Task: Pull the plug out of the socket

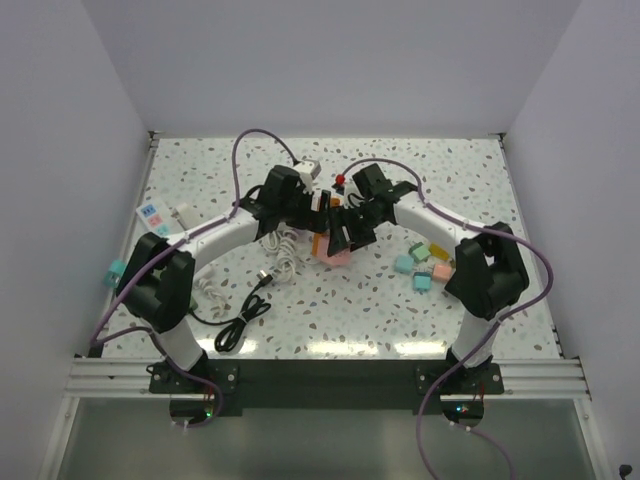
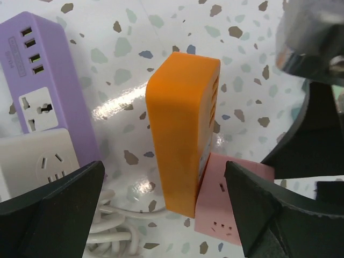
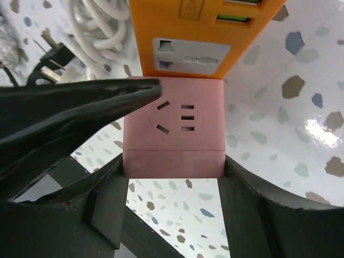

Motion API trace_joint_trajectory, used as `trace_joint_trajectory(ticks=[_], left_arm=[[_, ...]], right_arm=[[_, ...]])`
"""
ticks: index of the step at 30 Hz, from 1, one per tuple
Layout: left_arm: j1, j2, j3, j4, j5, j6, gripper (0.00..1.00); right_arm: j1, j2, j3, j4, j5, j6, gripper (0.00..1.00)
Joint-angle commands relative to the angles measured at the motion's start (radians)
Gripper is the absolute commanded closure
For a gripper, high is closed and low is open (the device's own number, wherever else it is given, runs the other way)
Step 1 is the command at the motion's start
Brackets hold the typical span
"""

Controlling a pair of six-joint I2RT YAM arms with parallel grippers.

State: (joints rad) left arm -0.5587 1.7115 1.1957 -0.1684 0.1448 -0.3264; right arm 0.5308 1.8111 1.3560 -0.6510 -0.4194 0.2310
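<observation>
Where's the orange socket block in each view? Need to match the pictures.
Top external: orange socket block is a small sliver near the centre of the frame, mostly hidden.
Left wrist: centre of frame, large.
Right wrist: top centre, cut off by the upper edge.
Shared landmark: the pink cube touching it, lower right in left wrist, centre in right wrist.

arms (image 1: 215,235): white links, black joints | cables (image 1: 262,133): purple | fingers (image 2: 48,204): black, seemingly matte
</observation>
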Motion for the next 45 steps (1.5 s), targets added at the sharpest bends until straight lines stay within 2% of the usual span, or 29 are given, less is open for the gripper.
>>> trace_joint_trajectory(ticks=[1,10,14,16,20,21,22,23,25,26,27,29,33,37,41,45], left_arm=[[-0.006,0.013,-0.039,0.076,-0.028,0.087,0.00],[-0.001,0.074,-0.110,0.265,0.085,0.020,0.00],[0.000,0.073,-0.137,0.372,0.189,-0.036,0.03],[0.005,0.077,-0.148,0.438,0.232,-0.075,0.09],[0.008,0.103,-0.128,0.466,0.312,-0.115,0.40],[0.006,0.108,-0.128,0.464,0.315,-0.118,0.54],[0.008,0.106,-0.127,0.460,0.314,-0.122,0.61],[0.006,0.106,-0.128,0.455,0.309,-0.123,0.78],[0.011,0.103,-0.125,0.437,0.302,-0.126,0.91],[0.013,0.102,-0.122,0.431,0.289,-0.131,1.00],[0.017,0.102,-0.119,0.414,0.282,-0.138,1.00],[0.023,0.100,-0.114,0.415,0.285,-0.160,1.00],[0.025,0.092,-0.081,0.391,0.259,-0.198,1.00],[0.026,0.080,-0.045,0.392,0.259,-0.278,1.00],[0.026,0.065,-0.030,0.444,0.317,-0.339,1.00],[0.028,0.051,-0.034,0.489,0.361,-0.379,1.00]], right_arm=[[0.000,-0.001,0.065,0.074,-0.146,-0.013,1.00],[-0.012,-0.047,-0.004,0.139,-0.211,-0.007,1.00],[-0.017,-0.081,-0.047,0.179,-0.237,-0.004,1.00],[-0.017,-0.081,-0.051,0.185,-0.246,-0.004,1.00],[-0.017,-0.095,-0.072,0.232,-0.225,0.042,1.00],[-0.018,-0.095,-0.074,0.240,-0.219,0.063,1.00],[-0.018,-0.095,-0.078,0.255,-0.214,0.074,0.99],[-0.018,-0.096,-0.083,0.261,-0.191,0.082,0.91],[-0.018,-0.105,-0.098,0.284,-0.176,0.106,0.78],[-0.018,-0.111,-0.107,0.297,-0.164,0.116,0.55],[-0.017,-0.134,-0.121,0.313,-0.133,0.140,0.42],[-0.014,-0.168,-0.173,0.376,-0.089,0.177,0.26],[-0.006,-0.223,-0.250,0.451,0.014,0.217,0.14],[0.012,-0.210,-0.264,0.490,0.030,0.225,0.12],[0.029,-0.165,-0.247,0.510,0.034,0.232,0.14],[0.029,-0.135,-0.219,0.531,0.015,0.249,0.23]])
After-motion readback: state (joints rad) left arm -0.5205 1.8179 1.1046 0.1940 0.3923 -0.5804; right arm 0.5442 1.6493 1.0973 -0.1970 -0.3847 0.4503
